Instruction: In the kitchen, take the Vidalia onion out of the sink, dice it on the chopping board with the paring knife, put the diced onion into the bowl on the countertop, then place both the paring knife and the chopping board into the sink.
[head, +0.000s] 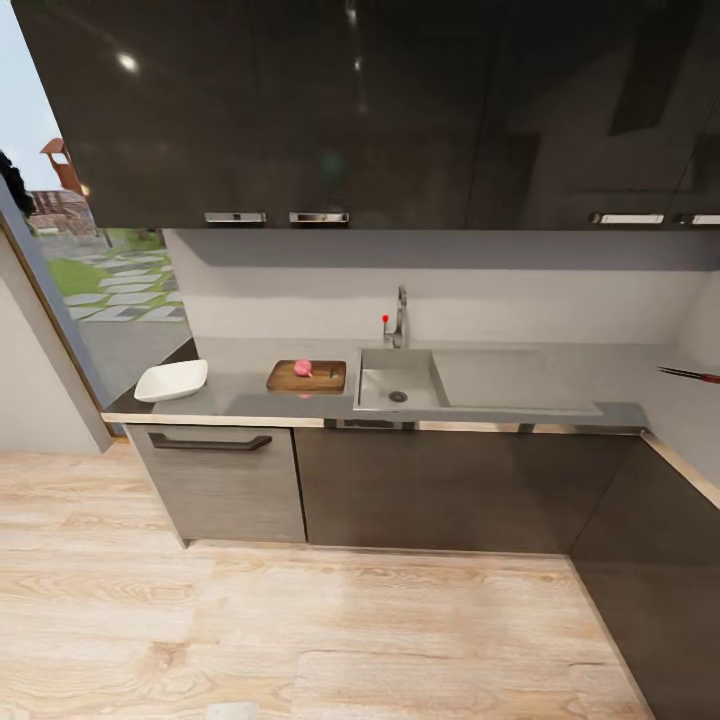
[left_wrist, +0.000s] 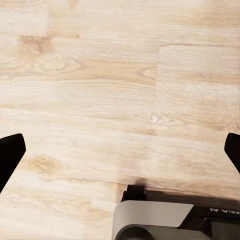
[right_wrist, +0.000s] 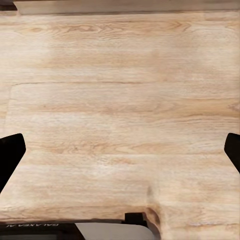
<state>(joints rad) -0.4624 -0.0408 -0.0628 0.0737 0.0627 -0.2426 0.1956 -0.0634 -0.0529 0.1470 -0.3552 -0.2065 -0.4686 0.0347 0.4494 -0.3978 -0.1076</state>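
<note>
- The countertop (head: 500, 412) runs across the head view, well ahead of the robot and above the level of both pairs of fingers, which hang over the wooden floor (head: 300, 620).
- The sink (head: 398, 380) sits in the middle of the countertop, with its drainboard to the right and the tap (head: 399, 318) behind it. The basin looks empty.
- The chopping board (head: 306, 377) lies just left of the sink, its long axis along the counter edge.
- The bowl (head: 172, 380) stands further left, apart from the board.
- The onion (head: 303, 368) rests on the board, pinkish and apparently still whole, so it is already out of the sink.
- The knife (head: 690, 375) lies far to the right on the side counter, well apart from the board. Its long axis points roughly toward the sink, and I cannot tell which end is the handle.
- I judge that the next move turns on this: the knife lies forward and to the right of the fingers, so the right arm is nearer to it.
- The left gripper (left_wrist: 120, 150) is spread wide with nothing between its fingertips (left_wrist: 10, 155), and below it is bare floor.
- The right gripper (right_wrist: 120, 150) is also released and empty, its fingertips (right_wrist: 11, 155) at the picture's edges.
- The wrist views show the state of the fingers, and the head view shows where the task's things are.
</note>
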